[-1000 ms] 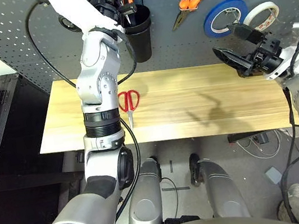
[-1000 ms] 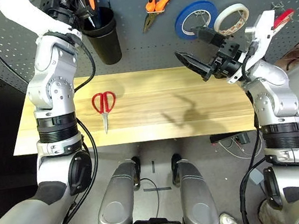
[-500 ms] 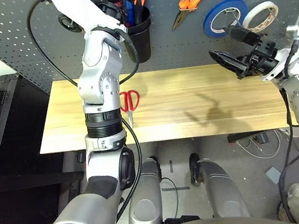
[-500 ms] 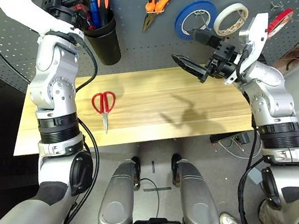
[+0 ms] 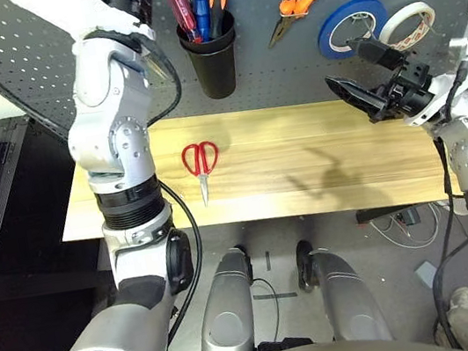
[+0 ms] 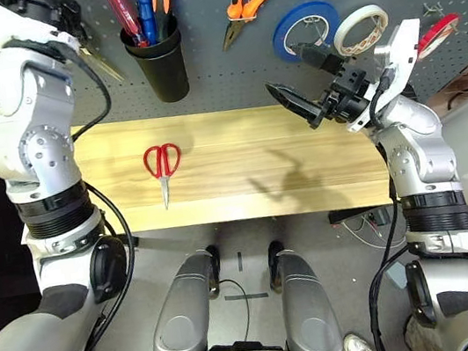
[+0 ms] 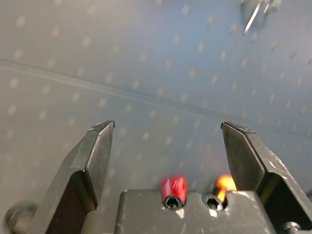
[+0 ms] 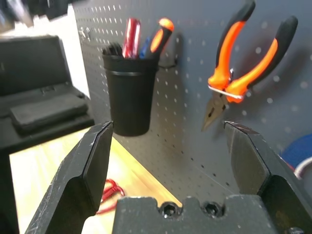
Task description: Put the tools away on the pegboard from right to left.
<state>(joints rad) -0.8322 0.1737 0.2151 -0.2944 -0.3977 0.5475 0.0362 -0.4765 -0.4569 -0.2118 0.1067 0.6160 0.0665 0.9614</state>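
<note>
A: Where are the red-handled steel scissors (image 5: 200, 164)?

B: Flat on the pale wooden table (image 5: 321, 162), below the left gripper (image 7: 167, 146), whose 2 fingers are spread, empty, facing the dark grey perforated pegboard (image 5: 288, 69).

A: The right gripper (image 5: 359, 75)?

B: Spread too, empty.

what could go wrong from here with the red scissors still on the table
1. The red scissors lie flat on the wooden table, so the open left hand, now up by the pegboard, may struggle to get its fingers under them.
2. Coming down, the left arm passes close to the black cup and could knock the red screwdriver in it.
3. Hanging thin handle loops on a hook needs precise aim; they may slip and fall.
</note>
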